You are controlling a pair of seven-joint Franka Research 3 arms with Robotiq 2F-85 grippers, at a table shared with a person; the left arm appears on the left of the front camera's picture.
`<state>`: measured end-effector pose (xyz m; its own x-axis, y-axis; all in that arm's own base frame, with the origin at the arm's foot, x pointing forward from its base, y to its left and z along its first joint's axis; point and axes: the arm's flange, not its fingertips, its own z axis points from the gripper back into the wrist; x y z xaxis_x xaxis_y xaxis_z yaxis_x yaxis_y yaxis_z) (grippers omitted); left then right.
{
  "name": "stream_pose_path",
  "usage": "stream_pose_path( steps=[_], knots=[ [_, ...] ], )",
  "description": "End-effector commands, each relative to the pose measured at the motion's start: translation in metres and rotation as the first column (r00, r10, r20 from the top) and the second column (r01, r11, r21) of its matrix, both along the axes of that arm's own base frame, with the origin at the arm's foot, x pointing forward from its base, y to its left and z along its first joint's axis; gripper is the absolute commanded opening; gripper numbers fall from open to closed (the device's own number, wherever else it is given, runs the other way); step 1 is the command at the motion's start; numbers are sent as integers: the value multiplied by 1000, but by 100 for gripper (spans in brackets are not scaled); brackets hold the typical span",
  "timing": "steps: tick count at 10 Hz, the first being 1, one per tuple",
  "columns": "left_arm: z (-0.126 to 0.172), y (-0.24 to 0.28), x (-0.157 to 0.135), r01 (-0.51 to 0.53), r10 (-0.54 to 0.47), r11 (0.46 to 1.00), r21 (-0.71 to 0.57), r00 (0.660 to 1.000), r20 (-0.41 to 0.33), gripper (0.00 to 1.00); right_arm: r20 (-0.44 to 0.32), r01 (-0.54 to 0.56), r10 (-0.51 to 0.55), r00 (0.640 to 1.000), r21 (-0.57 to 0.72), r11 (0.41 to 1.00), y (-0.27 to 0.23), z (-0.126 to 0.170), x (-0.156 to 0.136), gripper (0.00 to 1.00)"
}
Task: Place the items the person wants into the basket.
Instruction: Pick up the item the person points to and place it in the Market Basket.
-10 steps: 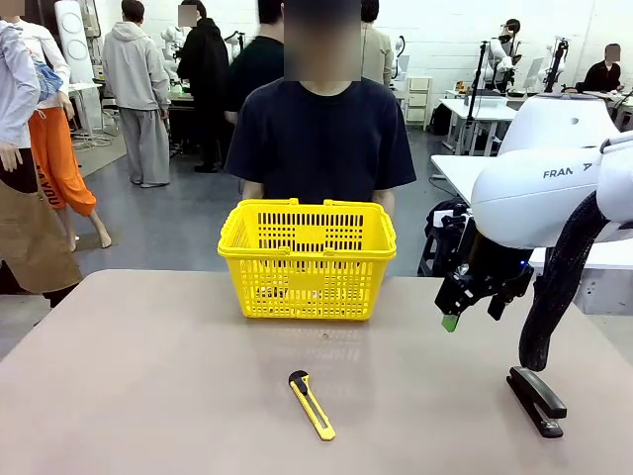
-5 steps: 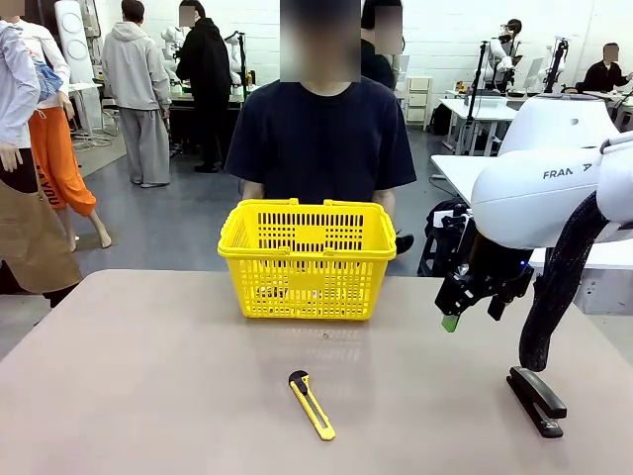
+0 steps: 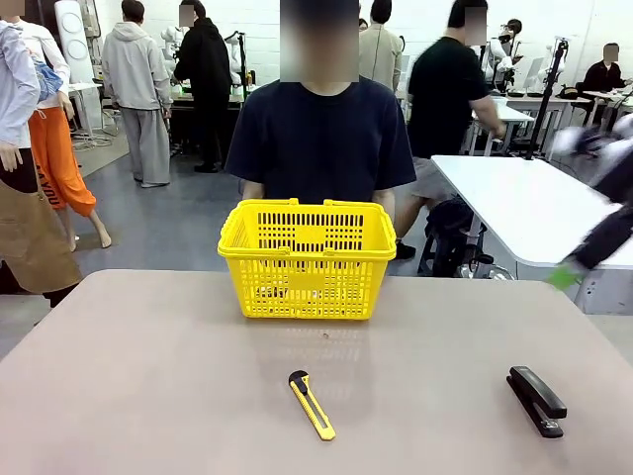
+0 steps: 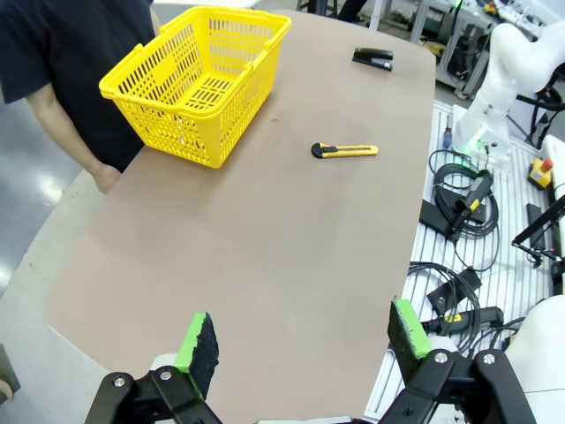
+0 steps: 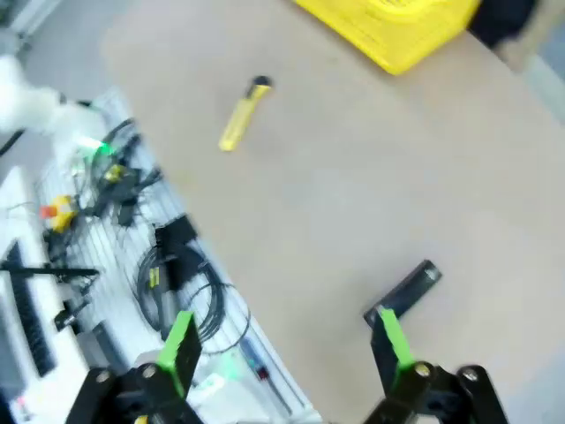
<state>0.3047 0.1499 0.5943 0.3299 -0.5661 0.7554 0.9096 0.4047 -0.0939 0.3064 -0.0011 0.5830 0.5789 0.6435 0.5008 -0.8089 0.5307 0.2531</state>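
Note:
The yellow basket [image 3: 307,259] stands at the far middle of the table, right in front of the person [image 3: 319,139] in the navy T-shirt. In the left wrist view the basket [image 4: 199,84] lies far off at the upper left. My left gripper [image 4: 303,334] hangs open above the table's near corner, nothing between its green pads. My right gripper [image 5: 284,340] is open too, high over the table's edge, in a motion-blurred picture; the basket [image 5: 397,22] sits at the top. In the front view that arm is a blur at the right edge, one green pad [image 3: 565,276] showing. The items are in view.
A yellow-black box cutter [image 3: 312,404] lies near the table's front middle, and a black stapler [image 3: 536,400] at the front right. Both also appear from the wrists: box cutter [image 4: 344,151], stapler [image 5: 403,291]. Cables and gear lie beside the table [image 4: 459,212].
My right arm has swung away from above the table's right side, out toward the right edge of the front view. The basket, box cutter and stapler have not moved.

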Motion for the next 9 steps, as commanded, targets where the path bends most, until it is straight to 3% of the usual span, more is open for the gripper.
stream_pose_path(
  steps=[1,3,4,6,7,9],
  knots=[
    [0,1,0,11,-11,1000,-15,1000,19,100,-58,-146,162,985,220,965,-64,19,11,100],
    [0,1,0,11,-11,1000,-15,1000,19,100,-22,-153,176,984,402,903,-141,22,27,100],
    [0,1,0,11,-11,1000,-15,1000,19,100,-19,-100,125,992,479,872,-178,16,39,100],
    [0,1,0,11,-11,1000,-15,1000,19,100,81,-151,128,988,525,837,-225,1,47,100],
    [0,1,0,11,-11,1000,-15,1000,19,100,196,-190,98,976,529,827,-241,-8,40,100],
    [0,1,0,11,-11,1000,-15,1000,19,100,283,-163,19,959,496,853,-263,-35,32,100]
  ],
)
